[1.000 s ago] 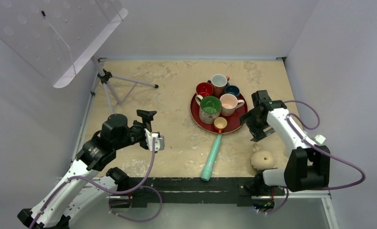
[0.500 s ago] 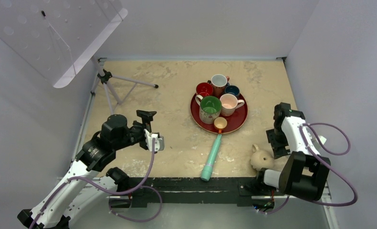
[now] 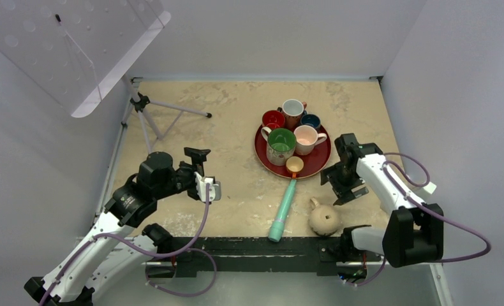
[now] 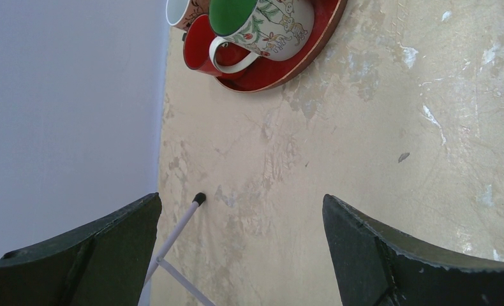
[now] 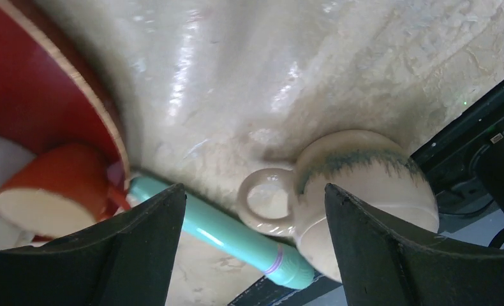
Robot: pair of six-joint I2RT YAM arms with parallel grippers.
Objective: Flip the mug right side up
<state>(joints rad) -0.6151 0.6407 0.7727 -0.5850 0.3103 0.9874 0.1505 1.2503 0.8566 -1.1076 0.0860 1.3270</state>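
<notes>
The mug point(image 3: 325, 220) is a rounded beige one near the table's front edge, right of centre. Its small loop handle point(image 3: 314, 203) points to the back, and no opening shows from above. In the right wrist view the mug point(image 5: 370, 191) fills the lower right with its handle point(image 5: 265, 201) towards the middle. My right gripper point(image 3: 344, 188) hovers just behind and right of it, open, touching nothing point(image 5: 254, 191). My left gripper point(image 3: 205, 172) hangs open over bare table at the left point(image 4: 241, 197), far from the mug.
A red tray point(image 3: 259, 153) behind the mug holds several cups, among them a green-inside mug point(image 3: 280, 141) and a pink-inside one point(image 3: 306, 136). A teal tube point(image 3: 282, 210) with its end by the tray's small orange cup lies left of the mug. A white tripod point(image 3: 154, 111) stands back left.
The mug has shifted left along the front edge and now shows its rounded body instead of lying on its side. The right arm swung out right, then back towards the middle. The left arm stayed put.
</notes>
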